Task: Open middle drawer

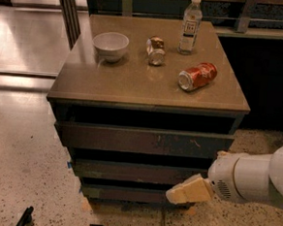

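The middle drawer [132, 172] is the wide, shallow, dark brown front between the taller scratched front [144, 140] above it and the thin front [121, 194] below it. It sits pushed in, and its inside is hidden. My gripper [190, 190], tan at the tip on a white arm, reaches in from the right. It sits low in front of the cabinet, at the right part of the middle drawer's lower edge and over the thin front. I cannot tell whether it touches the wood.
On the cabinet top [133, 85] stand a white bowl [110, 45], a crushed can [156, 51], a water bottle [188, 25] and a red can lying on its side [198, 76]. Speckled floor lies in front and to the left. A dark wall lies to the right.
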